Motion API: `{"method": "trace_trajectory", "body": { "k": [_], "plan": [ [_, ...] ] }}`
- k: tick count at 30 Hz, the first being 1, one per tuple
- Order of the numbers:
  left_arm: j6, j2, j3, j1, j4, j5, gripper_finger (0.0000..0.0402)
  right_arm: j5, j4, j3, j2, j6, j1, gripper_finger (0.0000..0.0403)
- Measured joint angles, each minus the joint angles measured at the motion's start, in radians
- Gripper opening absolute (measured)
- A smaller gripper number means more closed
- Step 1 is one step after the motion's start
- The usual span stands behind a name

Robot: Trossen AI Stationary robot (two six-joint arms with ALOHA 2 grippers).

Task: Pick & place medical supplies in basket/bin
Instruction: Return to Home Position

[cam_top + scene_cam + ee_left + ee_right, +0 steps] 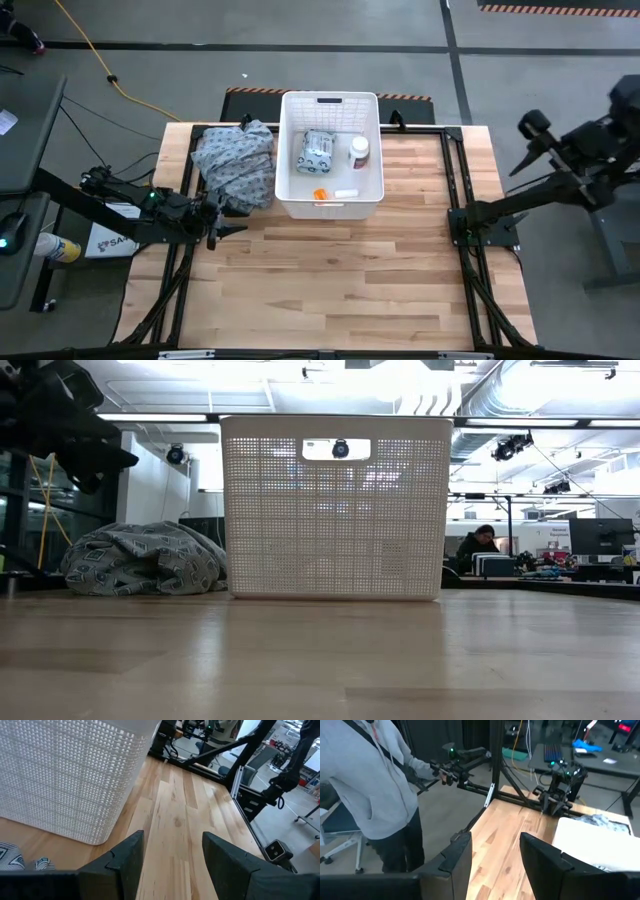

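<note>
Bin (350,209): white, walls a fine grid of holes. In it: packet (318,152), pale green-white with greyish print; bottle (359,151), white with a reddish band; tube (346,193), white; 1 piece (320,194), orange. Cloth (238,165): grey-blue, pale geometric print. Table (350,280): light wood in long plank stripes. Frame (455,170): black. My left gripper (172,840) and right gripper (495,845): both black. Person (365,775) in my right wrist view: light grey hoodie, dark trousers.
</note>
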Motion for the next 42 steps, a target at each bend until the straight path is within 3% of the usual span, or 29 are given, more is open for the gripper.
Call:
{"method": "trace_trajectory", "body": {
  "k": [9, 12, 16, 28, 36, 42],
  "plan": [
    [-0.022, 0.000, 0.000, 0.000, 0.000, -0.003, 0.0232, 0.013, -0.001, -0.004, -0.090, -0.031, 0.000, 0.0157],
    [-0.022, 0.000, 0.000, 0.000, 0.000, -0.003, 0.0232, 0.019, 0.000, -0.060, -0.145, -0.023, -0.001, 0.0158],
    [-0.022, 0.000, 0.000, 0.000, -0.001, -0.013, 0.0232, 0.019, 0.057, -0.233, -0.266, -0.019, -0.004, 0.0154],
    [-0.025, 0.000, 0.000, 0.000, -0.002, -0.013, 0.0232, 0.075, 0.487, -0.921, -0.751, 0.133, -0.004, 0.0156],
    [-0.032, 0.000, 0.001, 0.000, -0.004, -0.012, 0.0232, 0.074, 0.739, -1.178, -0.951, 0.161, -0.004, 0.0154],
    [-0.032, 0.000, 0.002, 0.000, -0.004, -0.012, 0.0232, 0.089, 0.893, -1.348, -1.001, 0.170, -0.004, 0.0152]
  ]
}}
